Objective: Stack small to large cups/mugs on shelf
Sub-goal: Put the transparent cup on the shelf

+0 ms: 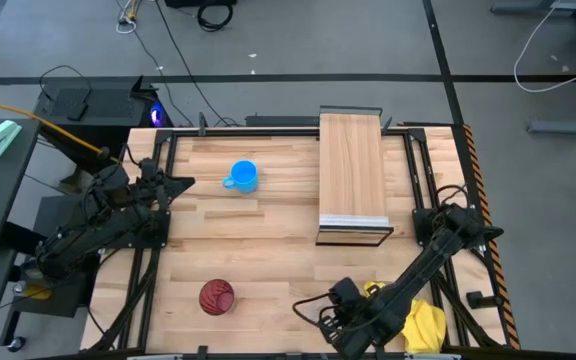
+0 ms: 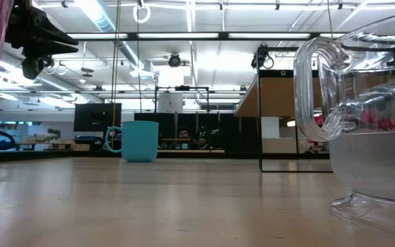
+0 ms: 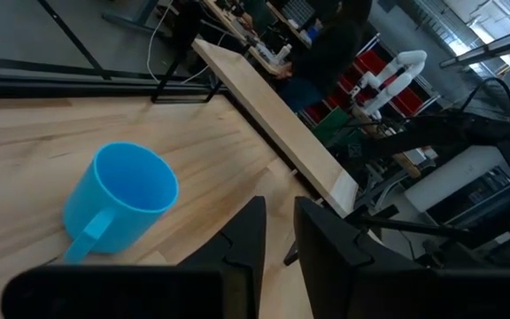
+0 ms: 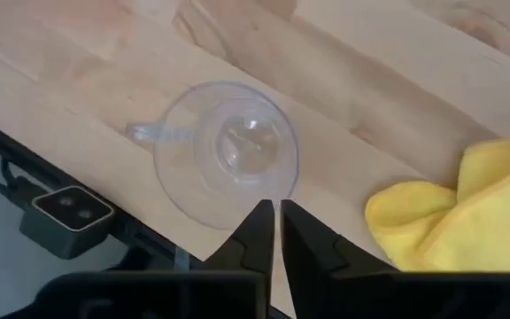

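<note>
A: Right tool (image 4: pixel 277 213) hangs over the clear cup (image 4: pixel 226 152) at the counter (image 1: pixel 268 270) edge, fingers pressed together.
B: Spread them first, I'd say, then straddle the rim beside its handle; shelf (image 1: pixel 351 170) is empty.

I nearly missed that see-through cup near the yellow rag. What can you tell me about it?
The clear cup looks like thin transparent plastic, round, with a looped handle on one side. It stands upright and empty on the wooden tabletop, close to the table's front edge, touching nothing else. The yellow cloth lies beside it with a gap between them. The right pincer hovers just above its rim, fingers nearly together, not gripping it. In the low view it sits on a small flared foot.
</note>
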